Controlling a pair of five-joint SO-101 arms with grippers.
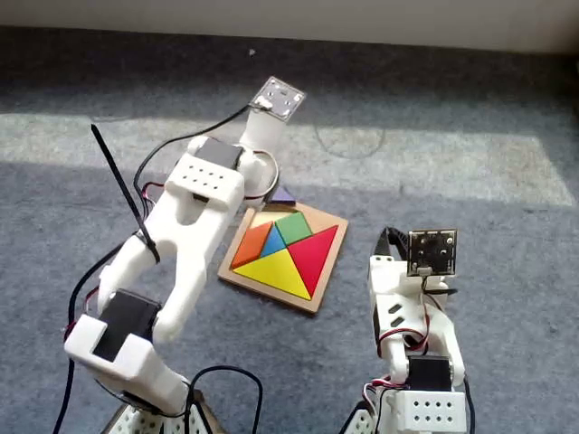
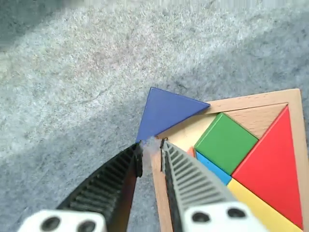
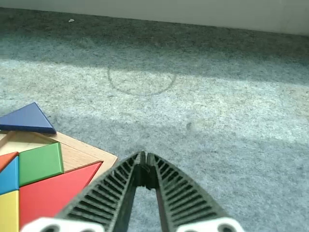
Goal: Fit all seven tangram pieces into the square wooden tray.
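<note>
The square wooden tray (image 1: 314, 303) lies on the carpet between the arms. It holds a yellow triangle (image 1: 276, 269), a red triangle (image 1: 317, 253), a green square (image 1: 293, 227), a blue piece (image 1: 270, 242) and an orange piece (image 1: 251, 246). Bare wood (image 2: 251, 118) shows at its far corner. A dark blue triangle (image 2: 166, 110) rests across that corner's rim, partly on the carpet. My left gripper (image 2: 151, 146) stands narrowly open at this triangle's near tip, with nothing between its fingers. My right gripper (image 3: 145, 162) is shut and empty over the carpet beside the tray (image 3: 104, 155).
Grey carpet (image 1: 452, 172) spreads all around, with a sunlit band across the far side. Black cables (image 1: 113, 172) trail beside the left arm. A pale wall edge (image 3: 193, 14) runs along the far end.
</note>
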